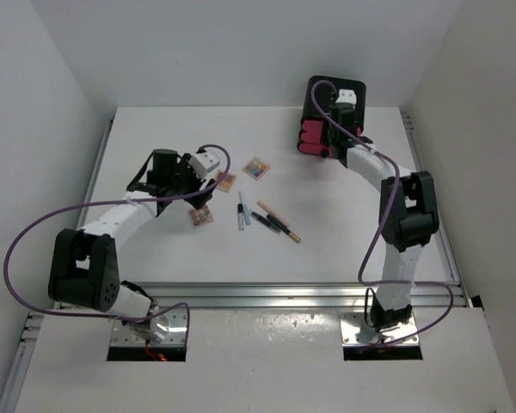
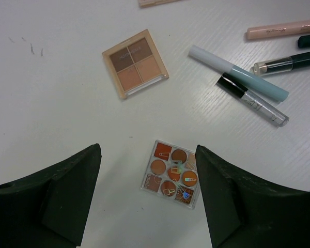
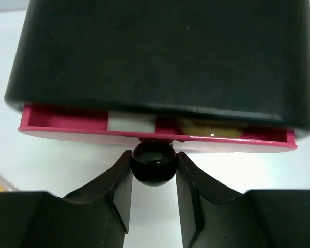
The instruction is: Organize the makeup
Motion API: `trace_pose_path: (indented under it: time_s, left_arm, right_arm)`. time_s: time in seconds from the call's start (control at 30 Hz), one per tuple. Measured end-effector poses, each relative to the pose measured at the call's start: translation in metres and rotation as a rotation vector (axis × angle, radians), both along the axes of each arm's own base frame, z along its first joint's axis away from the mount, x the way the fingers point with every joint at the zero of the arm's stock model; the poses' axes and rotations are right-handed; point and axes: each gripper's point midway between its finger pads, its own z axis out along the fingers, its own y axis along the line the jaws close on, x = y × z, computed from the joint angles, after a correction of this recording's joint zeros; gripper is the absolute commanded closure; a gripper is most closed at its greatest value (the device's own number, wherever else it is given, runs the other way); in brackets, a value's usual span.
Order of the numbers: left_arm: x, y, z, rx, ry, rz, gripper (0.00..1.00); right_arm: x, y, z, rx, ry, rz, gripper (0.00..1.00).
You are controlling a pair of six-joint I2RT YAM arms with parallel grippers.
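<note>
Drawer-opening step: right fingers (image 3: 116,186) clenched on the pink drawer's (image 3: 67,126) round black knob (image 3: 154,164). Next up, probably a release. Left fingers (image 2: 67,191) spread wide.

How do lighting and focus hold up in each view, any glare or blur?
Top external: even light, makeup sticks small but distinct, glare on the metal base plates. Left wrist: palettes sharp, soft sheen on the table, left end effector dark with little detail. Right wrist: black box nearly featureless, table beside it blown white, a highlight on the knob.
</note>
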Motion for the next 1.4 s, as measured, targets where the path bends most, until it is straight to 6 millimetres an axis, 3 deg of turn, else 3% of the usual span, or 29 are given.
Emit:
trace_pose_path:
  time_s: [0.07, 0.13, 0.17, 0.2, 0.3, 0.33, 0.4, 0.47, 0.6, 0.7, 0.87, 1.07, 1.4]
  left_arm:
    - [0.000, 0.000, 0.000, 0.000, 0.000, 0.000, 0.21]
    - [0.000, 0.000, 0.000, 0.000, 0.000, 0.000, 0.21]
    - [0.000, 0.000, 0.000, 0.000, 0.001, 0.000, 0.21]
    - [0.000, 0.000, 0.000, 0.000, 0.001, 0.000, 0.21]
    - [0.000, 0.000, 0.000, 0.000, 0.001, 0.000, 0.21]
    - [0.000, 0.000, 0.000, 0.000, 0.001, 0.000, 0.21]
    - [0.000, 0.000, 0.000, 0.000, 0.000, 0.000, 0.21]
    - [0.000, 0.000, 0.000, 0.000, 0.001, 0.000, 0.21]
    - [0.000, 0.000, 0.000, 0.000, 0.001, 0.000, 0.21]
    - [0.000, 0.000, 0.000, 0.000, 0.001, 0.000, 0.21]
    - [0.000, 0.000, 0.000, -0.001, 0.001, -0.001, 0.21]
    - [0.000, 0.000, 0.000, -0.002, 0.001, -0.002, 0.21]
    - [0.000, 0.000, 0.000, 0.000, 0.001, 0.001, 0.21]
  right_arm:
    - [0.008, -0.001, 0.000, 0.003, -0.014, -0.001, 0.96]
    - [0.013, -0.002, 0.000, 0.006, -0.025, -0.002, 0.82]
    - [0.015, -0.002, 0.001, 0.006, -0.026, -0.004, 0.82]
    - [0.015, -0.002, 0.000, 0.006, -0.027, -0.005, 0.73]
    - [0.016, -0.003, 0.000, 0.012, -0.029, -0.011, 0.65]
    - [0.015, -0.003, 0.000, 0.016, -0.030, -0.016, 0.55]
    - [0.014, -0.002, -0.002, 0.031, -0.037, -0.027, 0.47]
    - [0.005, -0.003, -0.013, 0.042, -0.015, -0.045, 0.41]
    - [-0.026, -0.008, -0.048, 0.038, 0.081, -0.094, 0.41]
    - [-0.038, -0.009, -0.061, 0.032, 0.125, -0.118, 0.40]
    - [-0.034, -0.006, -0.056, 0.033, 0.101, -0.123, 0.40]
    - [-0.007, -0.007, -0.044, 0.034, 0.048, -0.142, 0.43]
    - [0.003, -0.009, -0.052, 0.026, 0.034, -0.152, 0.50]
